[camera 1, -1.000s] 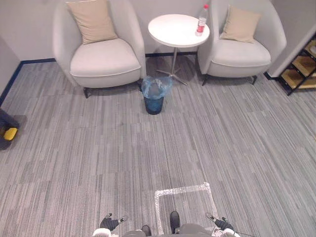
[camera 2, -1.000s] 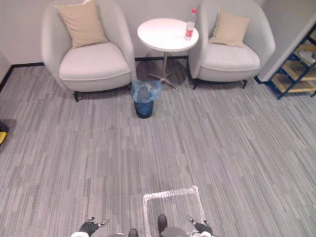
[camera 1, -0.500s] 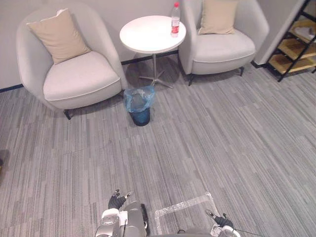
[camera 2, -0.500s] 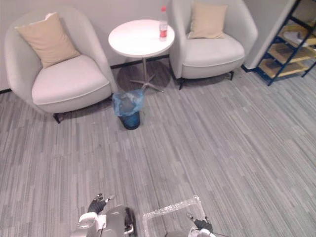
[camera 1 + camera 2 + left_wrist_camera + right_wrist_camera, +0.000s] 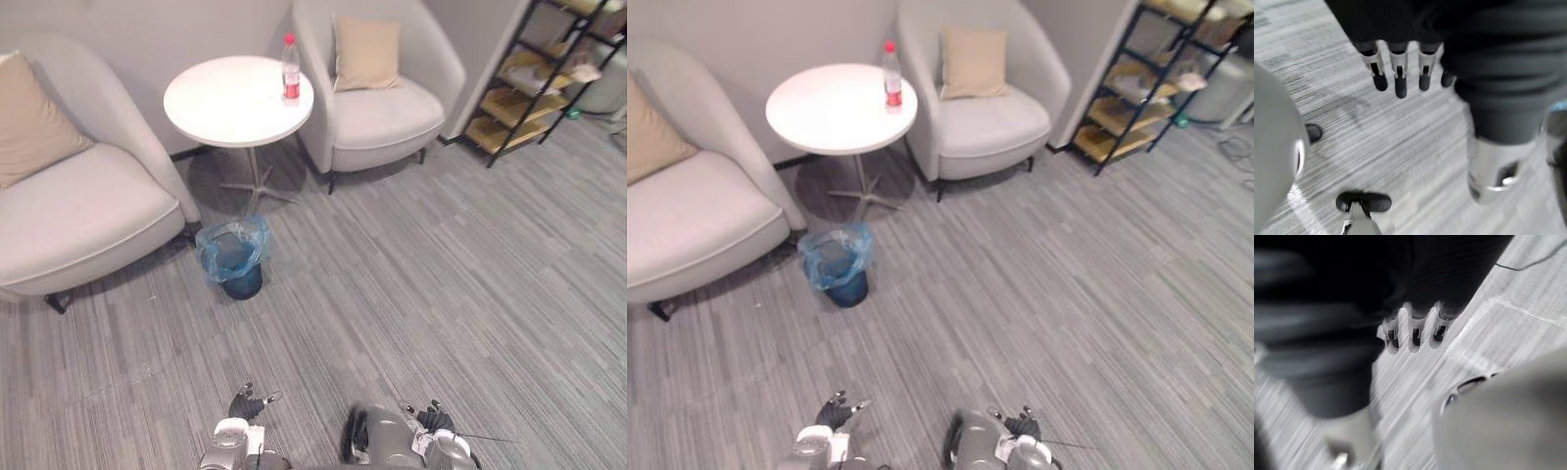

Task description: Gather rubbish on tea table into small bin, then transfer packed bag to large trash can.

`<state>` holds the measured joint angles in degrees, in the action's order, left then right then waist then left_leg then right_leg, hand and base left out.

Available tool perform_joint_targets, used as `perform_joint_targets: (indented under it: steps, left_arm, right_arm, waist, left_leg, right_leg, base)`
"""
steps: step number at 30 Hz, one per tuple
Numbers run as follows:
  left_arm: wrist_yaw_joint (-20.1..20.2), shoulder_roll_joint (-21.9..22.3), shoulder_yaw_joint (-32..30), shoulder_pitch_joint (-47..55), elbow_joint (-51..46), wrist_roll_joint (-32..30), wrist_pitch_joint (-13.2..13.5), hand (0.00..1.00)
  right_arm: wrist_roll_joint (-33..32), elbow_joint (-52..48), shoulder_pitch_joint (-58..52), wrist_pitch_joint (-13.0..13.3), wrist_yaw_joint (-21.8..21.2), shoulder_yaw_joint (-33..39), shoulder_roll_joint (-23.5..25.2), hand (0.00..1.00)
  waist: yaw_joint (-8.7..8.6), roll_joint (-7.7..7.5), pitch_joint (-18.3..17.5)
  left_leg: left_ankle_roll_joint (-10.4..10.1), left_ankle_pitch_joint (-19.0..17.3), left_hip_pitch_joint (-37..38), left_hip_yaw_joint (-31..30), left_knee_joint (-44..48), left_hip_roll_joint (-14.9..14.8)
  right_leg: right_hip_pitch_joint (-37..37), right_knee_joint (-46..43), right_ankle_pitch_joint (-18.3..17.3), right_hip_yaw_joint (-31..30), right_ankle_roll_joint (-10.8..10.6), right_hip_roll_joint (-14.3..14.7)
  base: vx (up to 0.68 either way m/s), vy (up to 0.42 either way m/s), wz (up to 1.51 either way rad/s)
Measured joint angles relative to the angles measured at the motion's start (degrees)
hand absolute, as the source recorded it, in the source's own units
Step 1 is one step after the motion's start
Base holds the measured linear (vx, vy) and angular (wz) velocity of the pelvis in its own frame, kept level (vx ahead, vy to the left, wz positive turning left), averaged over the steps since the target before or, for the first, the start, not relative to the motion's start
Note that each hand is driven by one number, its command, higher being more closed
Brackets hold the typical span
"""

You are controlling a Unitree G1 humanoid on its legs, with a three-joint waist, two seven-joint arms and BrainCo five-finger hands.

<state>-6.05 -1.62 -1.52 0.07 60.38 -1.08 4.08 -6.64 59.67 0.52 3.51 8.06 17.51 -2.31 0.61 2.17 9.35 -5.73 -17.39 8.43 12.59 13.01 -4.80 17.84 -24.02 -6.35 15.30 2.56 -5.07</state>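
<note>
Seeing red-capped bottle (image 5: 291, 67) upright near edge of round white table (image 5: 220, 108), blue-bagged small bin (image 5: 235, 260) on carpet (image 5: 441, 274) near table base, left hand (image 5: 247, 402) and right hand (image 5: 431, 418) both hanging low, fingers (image 5: 1399, 73) relaxed open, holding nothing.

Grey striped carpet (image 5: 441, 274) covered the floor. A cushioned armchair (image 5: 69, 215) stood at ten o'clock, a second armchair (image 5: 377, 113) at twelve, a black shelf rack (image 5: 529, 88) at two.

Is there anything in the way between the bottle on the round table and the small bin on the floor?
Nothing visible. The bottle stands near the edge of the table, and the blue-lined bin sits open on the carpet in front of it.
</note>
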Motion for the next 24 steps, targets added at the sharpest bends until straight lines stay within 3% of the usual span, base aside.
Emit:
perform_joint_targets:
  steps: [2, 3, 4, 5, 7, 10, 12, 13, 14, 17, 19, 20, 22, 24]
  left_arm:
    - [0.0, 0.8, -1.6, 0.2, -0.2, 0.0, 0.0, 0.0]
    - [0.0, 1.2, -2.2, 0.1, -0.6, 0.0, 0.0, 0.0]
    - [0.0, 1.5, -3.3, 0.2, -1.9, 0.0, -0.1, 0.0]
    - [0.0, 1.9, -4.3, 0.7, -3.2, 0.1, 0.1, 0.0]
    - [0.0, 2.0, -4.2, 0.7, -4.6, 0.1, 0.1, 0.0]
    - [-0.1, 2.2, -4.1, 0.5, -6.5, 0.1, 0.3, 0.0]
    - [-0.1, 2.2, -4.0, 0.2, -6.8, 0.1, 0.6, 0.0]
    - [-0.1, 2.3, -3.6, 0.1, -6.6, 0.1, 0.6, 0.0]
    - [-0.1, 1.5, -2.7, -0.4, -5.5, 0.2, 0.6, 0.0]
    - [0.0, -1.1, -1.9, -0.7, -4.5, 0.2, 0.6, 0.0]
    - [0.0, -1.8, -1.9, -0.7, -4.0, 0.2, 0.5, 0.0]
    - [0.1, -2.1, -1.3, -0.4, -3.1, 0.2, 0.3, 0.0]
    - [0.1, -2.4, -1.0, -0.3, -2.6, 0.1, 0.2, 0.0]
    - [0.1, -2.9, 0.0, 0.1, -1.6, 0.2, 0.0, 0.0]
  right_arm:
    - [-0.1, -0.1, -0.2, -0.1, 0.0, 0.3, -0.3, 0.0]
    - [-0.1, -0.2, -0.7, -0.1, 0.0, -0.2, -0.5, 0.0]
    - [-0.2, -0.3, -1.1, 0.0, 0.0, -1.2, -0.6, 0.0]
    - [-0.3, -0.4, -1.4, 0.0, 0.3, -2.0, -0.7, 0.0]
    - [-0.5, -0.4, -1.4, 0.0, 0.8, -2.0, -0.2, 0.0]
    - [-0.8, -0.5, -1.6, -0.1, 1.1, -2.0, 0.1, 0.0]
    - [-0.9, -0.2, -1.7, -0.2, 1.5, -1.9, 0.2, 0.0]
    - [-0.8, -0.1, -1.7, -0.1, 1.5, -1.8, 0.0, 0.0]
    - [-0.8, 0.9, -1.0, -0.2, 1.6, -1.8, 0.3, 0.0]
    - [-0.7, 2.3, 0.1, -0.2, 1.3, -1.4, 2.2, 0.0]
    - [-0.2, 2.1, 0.1, -0.2, 1.1, -0.7, 2.5, 0.0]
    - [0.0, 1.9, -0.1, -0.1, 0.9, -0.9, 2.4, 0.0]
    - [0.1, 1.2, -0.4, -0.1, 0.6, -1.0, 2.3, 0.0]
    - [0.6, 0.0, -0.9, -0.1, 0.3, -0.9, 2.1, 0.0]
  waist:
    - [-0.12, 1.06, 0.4]
    - [-0.35, 1.12, 0.5]
    - [-0.23, 1.17, 0.8]
    - [0.45, 0.93, 1.1]
    - [0.86, 0.63, 1.3]
    - [1.88, 0.15, 1.5]
    - [2.49, -0.22, 1.7]
    - [2.63, -0.01, 1.5]
    - [3.02, -1.15, 1.3]
    - [3.2, -3.74, 0.7]
    - [3.49, -4.3, 0.5]
    - [3.38, -4.24, 0.5]
    - [3.32, -4.27, 0.5]
    - [2.65, -4.05, 0.6]
  left_leg:
    - [-2.1, 1.5, -0.2, -1.3, 6.6, -0.8]
    - [-1.3, 3.1, -2.9, -2.2, 15.4, -1.6]
    - [0.2, 8.1, -7.8, -2.8, 29.0, -3.3]
    - [2.1, 8.8, -12.3, -2.4, 39.9, -6.0]
    - [3.0, 5.7, -17.3, -1.3, 46.8, -8.1]
    - [2.1, 3.0, -24.5, -0.2, 40.8, -8.3]
    - [2.0, 3.6, -25.4, 1.2, 24.6, -4.9]
    - [1.3, 6.6, -24.8, 0.3, 15.2, -3.1]
    - [3.4, 10.2, -22.9, 1.1, 10.4, -0.8]
    - [4.8, 7.5, -22.7, 1.4, 10.8, 1.0]
    - [5.5, 4.5, -20.1, 3.0, 11.5, 1.5]
    - [5.8, 2.9, -16.6, 4.0, 9.6, 2.0]
    - [5.9, 1.6, -14.0, 4.2, 8.8, 2.5]
    - [5.9, 0.5, -8.2, 3.7, 6.1, 3.4]
  right_leg:
    - [-3.5, -0.9, -3.6, 0.9, -0.1, 0.0]
    - [-6.1, -0.4, -5.1, 1.6, -0.4, 0.2]
    - [-9.6, 0.9, -6.1, 1.5, -0.1, 0.2]
    - [-13.1, 2.3, -7.2, 1.1, 0.7, 0.8]
    - [-17.0, 3.5, -9.2, 0.2, 0.1, 1.0]
    - [-20.8, 4.9, -11.5, -1.1, -1.3, 0.2]
    - [-23.6, 6.4, -12.6, -2.1, -3.3, -1.4]
    - [-23.7, 6.5, -13.3, -2.8, -4.7, -1.7]
    - [-24.3, 7.3, -13.9, -5.1, -5.8, -2.7]
    - [-25.9, 12.1, -10.0, -8.4, -6.6, -3.7]
    - [-24.4, 4.8, -10.2, -10.1, -7.1, -5.1]
    - [-20.0, -7.8, -8.7, -11.3, -10.0, -6.5]
    - [-15.1, -19.6, -6.4, -12.0, -13.3, -8.0]
    - [-9.0, -31.2, -8.1, -9.0, -11.5, -10.1]
  base:
    - [0.52, -0.199, 0.24]
    - [0.35, -0.155, 0.16]
    - [0.41, -0.125, -0.06]
    - [0.38, -0.074, -0.23]
    - [0.34, -0.023, -0.33]
    - [0.33, 0.073, -0.26]
    - [0.39, 0.192, -0.19]
    - [0.46, 0.245, -0.24]
    - [0.36, 0.176, -0.14]
    - [0.4, 0.168, -0.16]
    - [0.42, 0.154, -0.21]
    - [0.26, 0.096, -0.28]
    - [0.33, 0.082, -0.09]
    - [0.38, 0.016, 0.13]
